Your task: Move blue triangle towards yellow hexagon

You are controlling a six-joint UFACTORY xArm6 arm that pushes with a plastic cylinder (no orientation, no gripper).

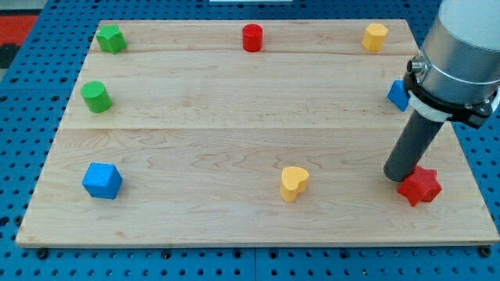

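The blue triangle (398,94) sits at the board's right edge, partly hidden behind the arm. The yellow hexagon (375,36) lies above it, nothing between. The tip (401,176) grips nothing, touching the red star (419,186); a yellow heart (294,182) lies leftward.

1. I'm seeing the board (234,117) showing pale wood grain.
2. Two green blocks (111,38) (96,96), a red cylinder (251,37) and a red star (420,186) are showing.
3. A yellow hexagon (375,36), yellow heart (294,182), blue triangle (398,94) and blue cube (101,180) are showing.
4. My rod (410,148) is looking dark grey.
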